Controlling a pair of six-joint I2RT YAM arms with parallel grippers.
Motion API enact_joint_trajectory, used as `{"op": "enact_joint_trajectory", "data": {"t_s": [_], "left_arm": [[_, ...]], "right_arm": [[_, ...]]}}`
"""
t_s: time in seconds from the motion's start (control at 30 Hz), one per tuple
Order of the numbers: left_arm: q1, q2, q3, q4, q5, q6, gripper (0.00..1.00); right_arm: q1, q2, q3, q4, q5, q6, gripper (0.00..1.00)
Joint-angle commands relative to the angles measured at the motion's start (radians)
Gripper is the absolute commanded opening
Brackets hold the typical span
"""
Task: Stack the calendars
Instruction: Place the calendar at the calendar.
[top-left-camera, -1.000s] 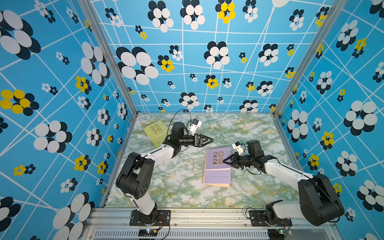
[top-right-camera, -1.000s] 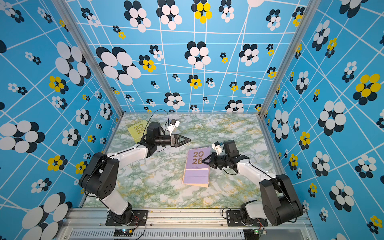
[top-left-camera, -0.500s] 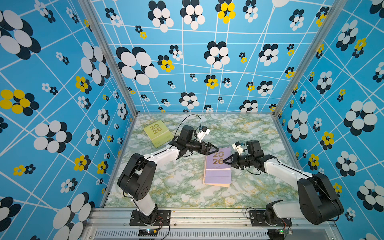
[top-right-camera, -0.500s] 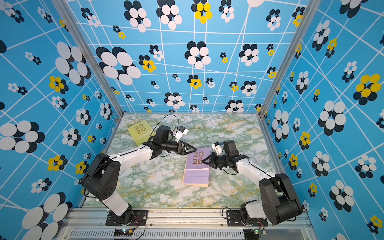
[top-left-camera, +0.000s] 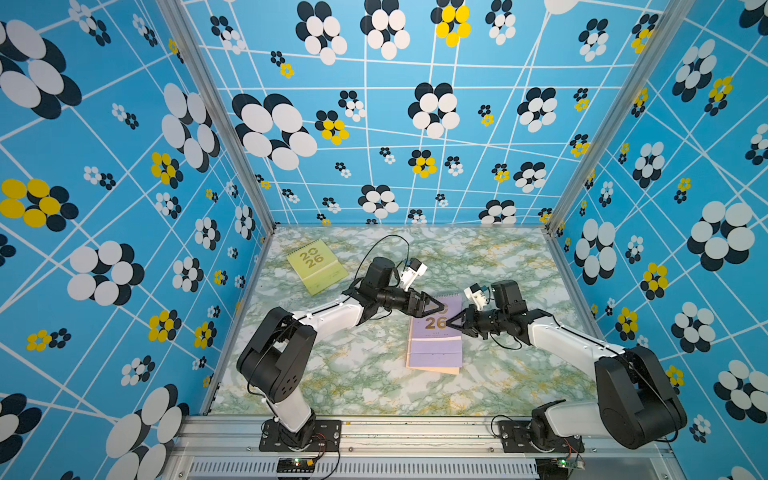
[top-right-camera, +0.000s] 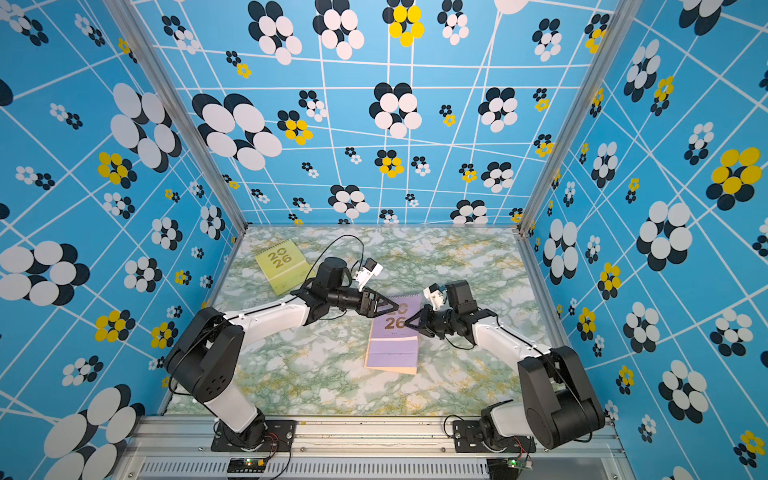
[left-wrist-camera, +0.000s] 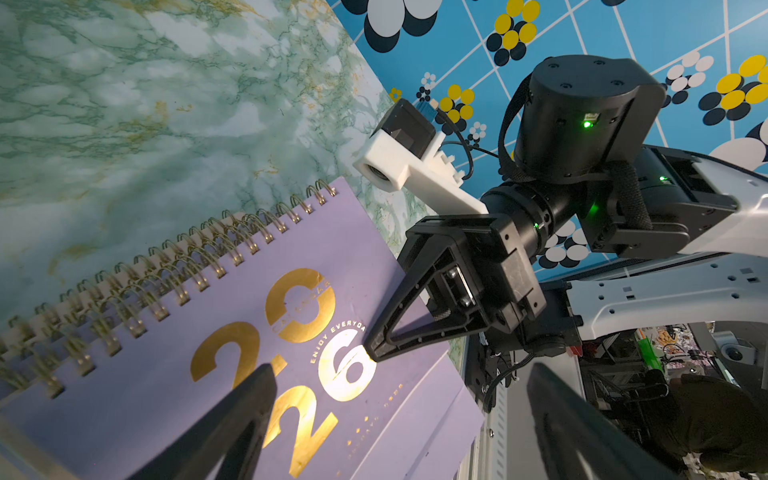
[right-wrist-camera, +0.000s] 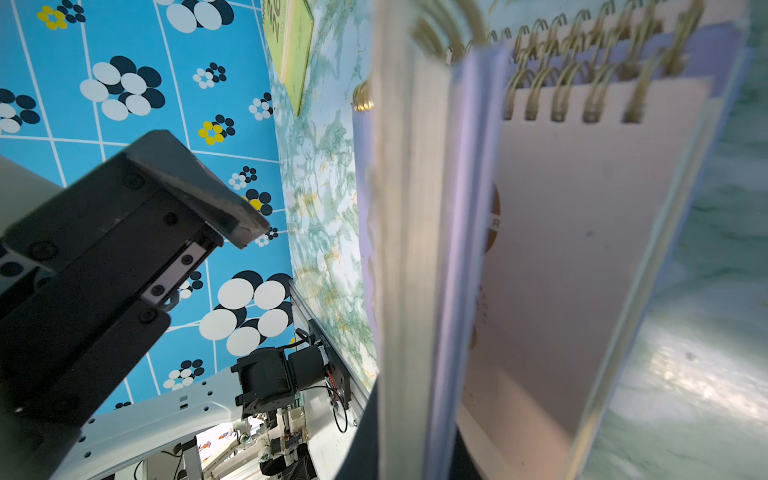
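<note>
- The calendars: in both top views a stack (top-left-camera: 435, 349) (top-right-camera: 392, 351) lies flat just to the 3 o'clock side of the table's middle, taking 12 o'clock as the back wall.
- A lilac calendar (left-wrist-camera: 174, 399) tops it, gold "2026" facing up and its gold spiral binding at the 12 o'clock edge.
- A peach calendar (top-left-camera: 434, 369) shows as a thin strip under the 6 o'clock edge. We cannot count the calendars in between.
- A lone yellow-green calendar (top-left-camera: 316, 267) (top-right-camera: 282, 266) lies flat at 10 o'clock, well apart from the stack and near the left wall.
- The right gripper (top-left-camera: 449, 323) (top-right-camera: 407, 322) (left-wrist-camera: 370, 353) reaches in from 3 o'clock with its jaws drawn nearly together. In the left wrist view its tip sits at the "6" on the lilac cover, and it most likely pinches a calendar.
- The left gripper (top-left-camera: 441, 307) (top-right-camera: 397, 309) (left-wrist-camera: 401, 374) comes in from 9 o'clock with its jaws spread wide and empty. It hangs over the stack's 11 o'clock corner, just above the "20".
- The two grippers' tips stand near each other over the cover but do not touch.
- All of this rests on a green-veined marble table (top-left-camera: 353, 374), ringed by blue walls (top-left-camera: 124, 166) printed with white, black and yellow flowers.
</note>
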Motion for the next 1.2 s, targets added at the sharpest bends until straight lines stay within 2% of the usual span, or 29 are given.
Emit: {"op": "enact_joint_trajectory", "data": {"t_s": [0.0,0.7,1.17], "left_arm": [[-0.010,0.014,-0.028,0.049,-0.005,-0.021,0.95],[-0.017,0.102,-0.086,0.206,-0.014,-0.109,0.95],[-0.016,0.130,-0.119,0.255,-0.025,-0.129,0.94]], "right_arm": [[0.004,0.040,-0.019,-0.167,0.213,0.011,0.11],[0.004,0.046,0.018,-0.237,0.256,-0.002,0.31],[0.024,0.081,0.069,-0.324,0.302,-0.031,0.37]]}}
